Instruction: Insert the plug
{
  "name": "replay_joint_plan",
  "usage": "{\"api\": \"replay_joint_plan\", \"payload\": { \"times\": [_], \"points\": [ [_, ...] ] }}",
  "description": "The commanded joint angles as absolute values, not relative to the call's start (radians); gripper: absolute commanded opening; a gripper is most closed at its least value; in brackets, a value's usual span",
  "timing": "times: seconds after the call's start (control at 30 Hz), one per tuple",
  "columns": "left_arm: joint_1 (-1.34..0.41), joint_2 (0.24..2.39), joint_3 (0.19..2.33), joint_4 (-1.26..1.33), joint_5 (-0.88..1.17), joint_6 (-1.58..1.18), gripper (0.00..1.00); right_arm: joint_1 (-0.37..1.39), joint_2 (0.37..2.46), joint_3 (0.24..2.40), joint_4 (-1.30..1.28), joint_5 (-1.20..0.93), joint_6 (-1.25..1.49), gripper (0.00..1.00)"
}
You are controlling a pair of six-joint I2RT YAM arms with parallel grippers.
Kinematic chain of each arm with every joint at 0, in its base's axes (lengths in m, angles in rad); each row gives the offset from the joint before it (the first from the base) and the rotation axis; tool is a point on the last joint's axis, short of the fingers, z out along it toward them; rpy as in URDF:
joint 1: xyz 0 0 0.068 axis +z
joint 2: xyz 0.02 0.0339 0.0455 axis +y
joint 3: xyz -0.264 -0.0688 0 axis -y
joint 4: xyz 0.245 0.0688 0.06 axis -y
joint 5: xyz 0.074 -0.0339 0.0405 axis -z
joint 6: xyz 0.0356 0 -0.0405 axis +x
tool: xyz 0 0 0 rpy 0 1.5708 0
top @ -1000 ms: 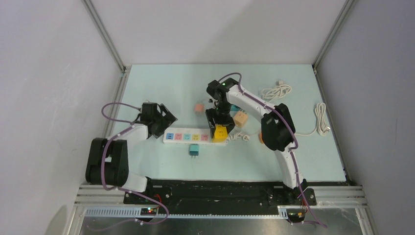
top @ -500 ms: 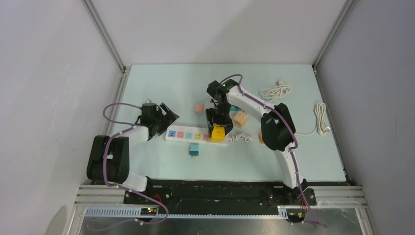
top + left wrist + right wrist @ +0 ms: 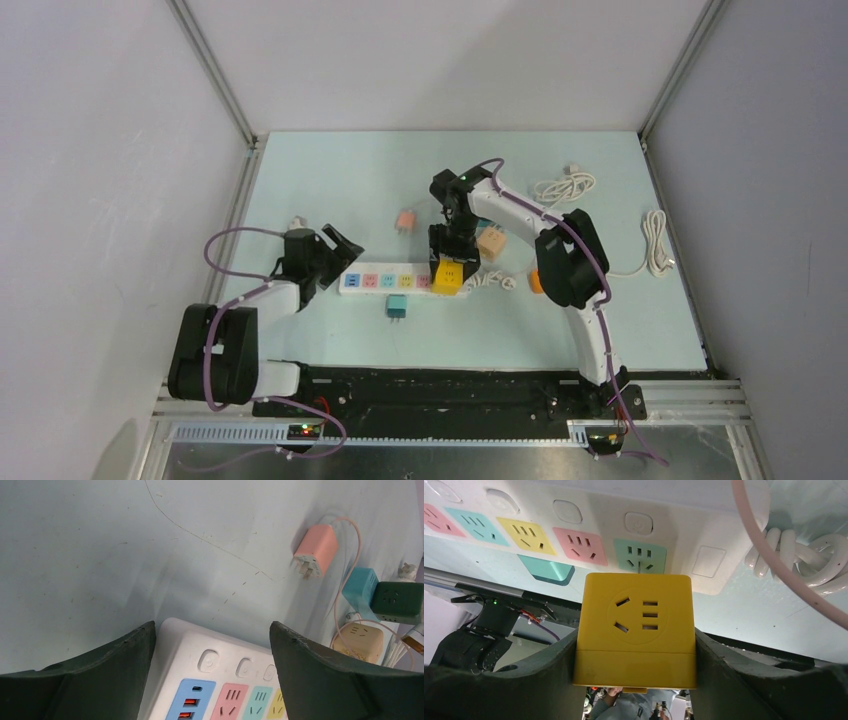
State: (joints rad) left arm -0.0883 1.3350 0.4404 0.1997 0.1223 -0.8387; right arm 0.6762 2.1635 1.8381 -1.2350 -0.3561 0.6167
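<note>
Right fingers (image 3: 541,680) pinch the yellow plug (image 3: 636,625) at the green socket (image 3: 640,555) of the power strip (image 3: 709,525); left fingers (image 3: 100,680) stand spread, straddling the strip's blue end on the tabletop (image 3: 100,555).

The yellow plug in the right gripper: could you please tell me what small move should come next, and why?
Probably nudge the right gripper, shut on the yellow plug, over the green socket. That socket lies bare just beyond the plug, so they are not yet aligned.

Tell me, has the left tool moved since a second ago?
Yes. The left tool has slid a little toward the table's near edge, closer to level with the teal plug, which stayed put.
</note>
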Motion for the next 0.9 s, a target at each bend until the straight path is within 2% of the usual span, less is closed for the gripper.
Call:
{"api": "replay_joint_plan", "payload": {
  "times": [0.0, 0.3, 0.87],
  "points": [
    [-0.089, 1.33, 0.399, 0.109, 0.172, -0.842, 0.89, 0.672, 2.159, 1.834, -1.217, -0.26, 0.619, 0.15],
    [-0.09, 1.326, 0.405, 0.109, 0.19, -0.819, 0.88, 0.681, 2.218, 1.909, -1.25, -0.172, 0.561, 0.16],
    [-0.089, 1.348, 0.408, 0.113, 0.192, -0.805, 0.88, 0.733, 2.302, 1.99, -1.308, -0.161, 0.498, 0.17]
  ]
}}
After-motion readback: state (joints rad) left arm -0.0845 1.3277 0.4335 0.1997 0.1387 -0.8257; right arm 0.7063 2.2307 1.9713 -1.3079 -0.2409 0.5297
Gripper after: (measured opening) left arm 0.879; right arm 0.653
